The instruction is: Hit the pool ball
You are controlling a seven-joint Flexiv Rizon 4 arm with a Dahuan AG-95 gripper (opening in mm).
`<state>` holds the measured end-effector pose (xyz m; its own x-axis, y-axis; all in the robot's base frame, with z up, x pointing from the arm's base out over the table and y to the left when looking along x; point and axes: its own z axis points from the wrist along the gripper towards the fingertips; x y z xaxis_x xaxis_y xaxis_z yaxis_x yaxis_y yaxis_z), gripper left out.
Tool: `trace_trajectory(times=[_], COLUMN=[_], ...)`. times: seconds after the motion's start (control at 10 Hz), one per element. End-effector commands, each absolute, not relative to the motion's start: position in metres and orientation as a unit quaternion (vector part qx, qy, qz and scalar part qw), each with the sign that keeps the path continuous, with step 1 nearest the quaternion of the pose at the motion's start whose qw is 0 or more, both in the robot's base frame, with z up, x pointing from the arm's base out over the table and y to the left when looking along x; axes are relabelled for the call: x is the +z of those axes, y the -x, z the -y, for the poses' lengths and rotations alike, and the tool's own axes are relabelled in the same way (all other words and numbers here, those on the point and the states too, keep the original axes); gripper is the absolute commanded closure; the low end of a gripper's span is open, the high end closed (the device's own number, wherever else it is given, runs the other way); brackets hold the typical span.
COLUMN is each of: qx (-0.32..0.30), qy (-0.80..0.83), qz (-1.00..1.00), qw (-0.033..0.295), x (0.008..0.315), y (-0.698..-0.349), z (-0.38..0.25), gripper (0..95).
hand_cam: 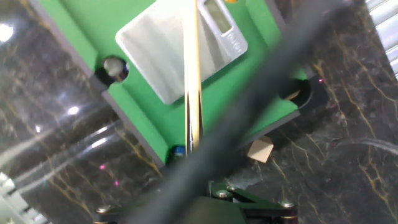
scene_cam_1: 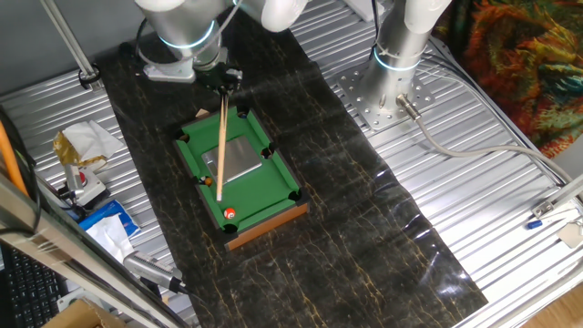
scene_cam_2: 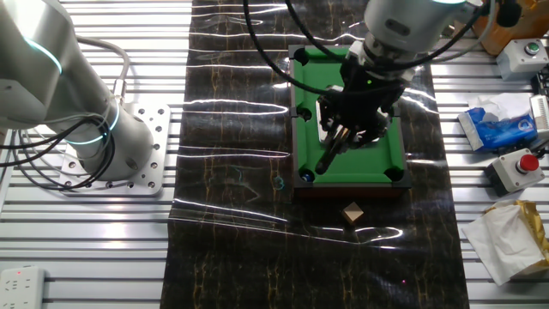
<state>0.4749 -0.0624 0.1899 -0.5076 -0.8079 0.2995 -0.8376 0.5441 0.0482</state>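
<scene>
- While the gripper [scene_cam_1: 221, 82] clamps its fingers on the upper end of a wooden cue [scene_cam_1: 220, 146], the stick slants down along the mini pool table [scene_cam_1: 196, 157], its tip low over the felt and aimed just beside the pool ball [scene_cam_1: 230, 214].
- Held this way, the cue appears lined up so that a push along its own length would drive the tip just past one side of the ball, a judgement only.
- Orange-red with a white spot, the ball sits on the green felt close to the short rail at the wooden end, right beside one of the corner pockets there; cue tip and ball look near but apart.
- A flat silver plate [scene_cam_1: 234, 159] lies mid-felt under the cue's line; a smaller plain orange ball [scene_cam_1: 208, 180] rests at the long rail beside it.
- The toy table stands on a dark marbled mat [scene_cam_2: 232, 180] running across the middle of the ribbed metal worktop, well apart from its edges.
- Open mat surrounds the table; a small wooden cube [scene_cam_2: 351, 213] lies just beyond the end rail below the gripper, clutter keeps to the worktop's margins, and the ball has little felt behind it before the rail.
</scene>
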Motion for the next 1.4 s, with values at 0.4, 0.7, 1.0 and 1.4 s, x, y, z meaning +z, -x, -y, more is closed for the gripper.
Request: trace_trajectory(times=[0.4,0.7,1.0,1.4], qx=[0.051,0.051,0.052,0.044], qy=[-0.496,-0.505,-0.51,-0.491], qz=[0.854,0.849,0.845,0.858], qw=[0.149,0.149,0.15,0.145], x=[0.19,0.191,0.187,0.175], y=[-0.474,-0.472,-0.464,-0.481], z=[0.051,0.052,0.051,0.034], gripper=[95.0,95.0,95.0,95.0])
